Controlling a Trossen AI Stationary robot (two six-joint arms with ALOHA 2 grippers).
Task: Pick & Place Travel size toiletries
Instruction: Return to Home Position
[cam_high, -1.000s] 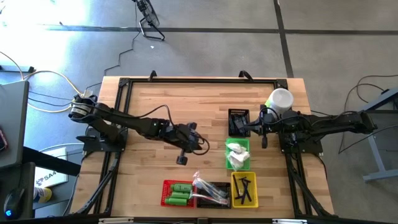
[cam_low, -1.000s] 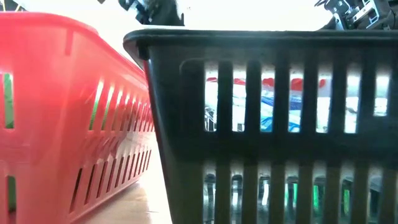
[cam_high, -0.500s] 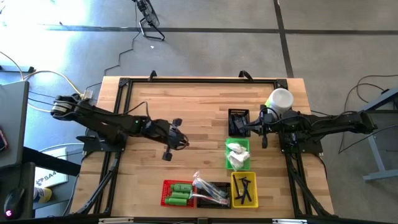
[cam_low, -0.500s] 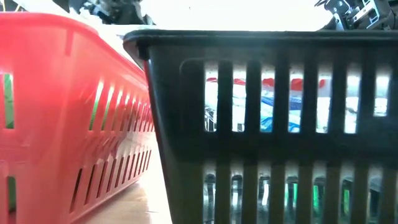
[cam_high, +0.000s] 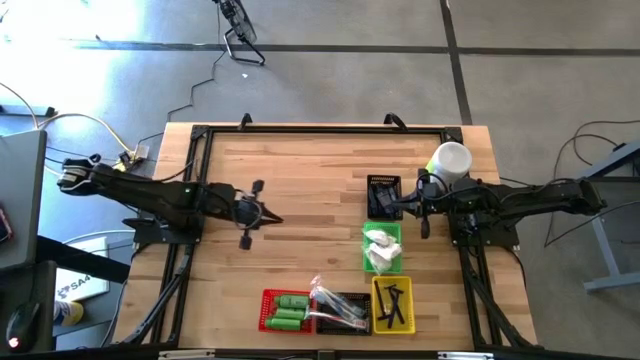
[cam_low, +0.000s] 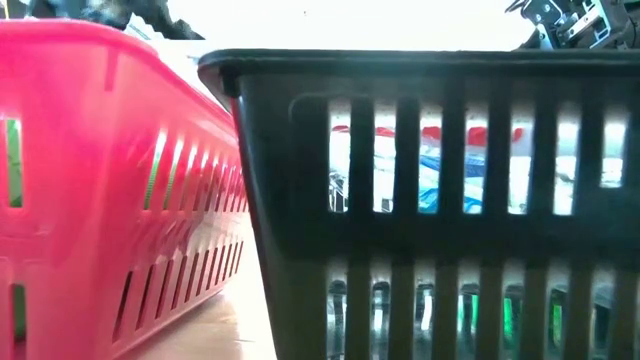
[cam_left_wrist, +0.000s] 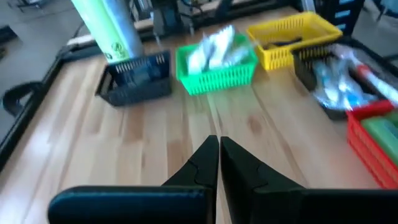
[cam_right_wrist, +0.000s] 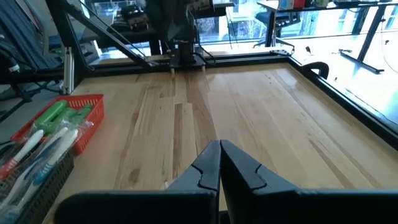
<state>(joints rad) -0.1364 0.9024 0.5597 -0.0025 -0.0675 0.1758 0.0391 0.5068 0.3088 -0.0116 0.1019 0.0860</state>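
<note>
The travel size toiletries lie sorted in small baskets at the table's right and near side. Green bottles (cam_high: 285, 310) fill the red basket (cam_high: 266, 322). Wrapped toothbrushes (cam_high: 335, 303) lie in the black basket (cam_high: 352, 300). Black combs (cam_high: 392, 303) are in the yellow basket (cam_high: 378, 322), white packets (cam_high: 380, 247) in the green basket (cam_high: 367, 262). A dark basket (cam_high: 383, 185) stands farther back. My left gripper (cam_high: 272, 216) (cam_left_wrist: 218, 149) is shut and empty over bare wood at the left. My right gripper (cam_high: 398, 207) (cam_right_wrist: 219, 152) is shut and empty beside the dark basket.
A tall white and green canister stands at the far right, by the right arm. The middle and far left of the wooden table (cam_high: 300, 165) are bare. In the low view the red basket's wall (cam_low: 100, 180) and the black basket's wall (cam_low: 440, 230) fill the picture.
My left gripper has drawn back from the table's middle toward its left edge, staying shut and empty. The right arm has kept still, and nothing in the baskets has moved.
</note>
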